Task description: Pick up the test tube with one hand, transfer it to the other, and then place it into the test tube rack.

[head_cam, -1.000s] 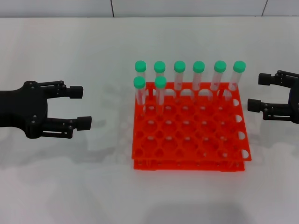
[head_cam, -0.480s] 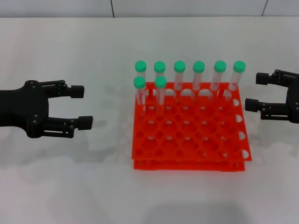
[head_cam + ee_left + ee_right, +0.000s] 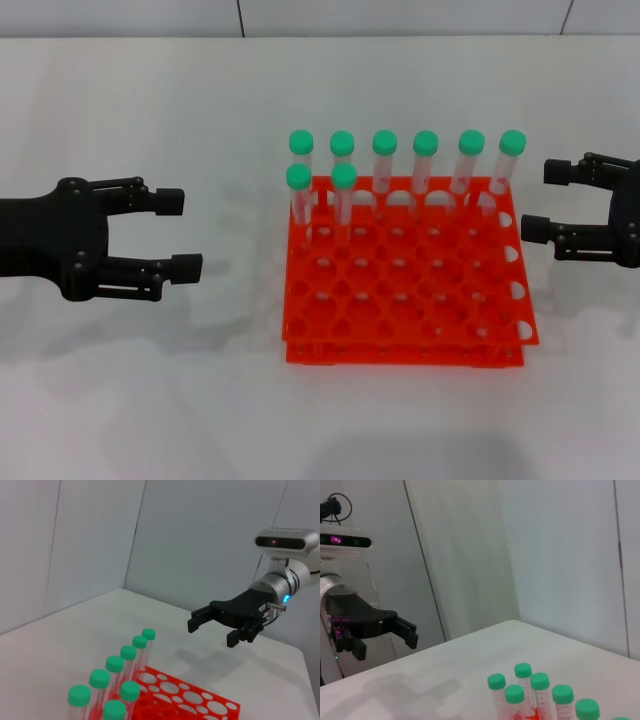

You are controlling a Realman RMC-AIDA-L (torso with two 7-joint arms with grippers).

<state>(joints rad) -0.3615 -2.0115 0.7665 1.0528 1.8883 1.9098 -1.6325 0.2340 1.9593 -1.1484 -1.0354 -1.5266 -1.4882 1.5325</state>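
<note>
Several identical clear test tubes with green caps (image 3: 385, 143) stand upright in the back two rows of the orange-red test tube rack (image 3: 400, 347); I cannot tell which one is the task's tube. My all-black left gripper (image 3: 180, 234) is open and empty, hovering left of the rack. My right gripper (image 3: 545, 200) is open and empty, just right of the rack's back corner. The left wrist view shows the right gripper (image 3: 212, 631) with its silver wrist and blue light beyond the tubes (image 3: 129, 652). The right wrist view shows the left gripper (image 3: 386, 644) beyond the tubes (image 3: 522, 670).
The rack stands on a white table (image 3: 150, 380) with a pale wall behind it. The front rows of rack holes (image 3: 400, 310) hold nothing. Bare table lies on both sides of the rack and in front of it.
The left gripper has crept a little to the right, toward the rack. The right gripper has crept a little to the left, toward the rack. Both stay open.
</note>
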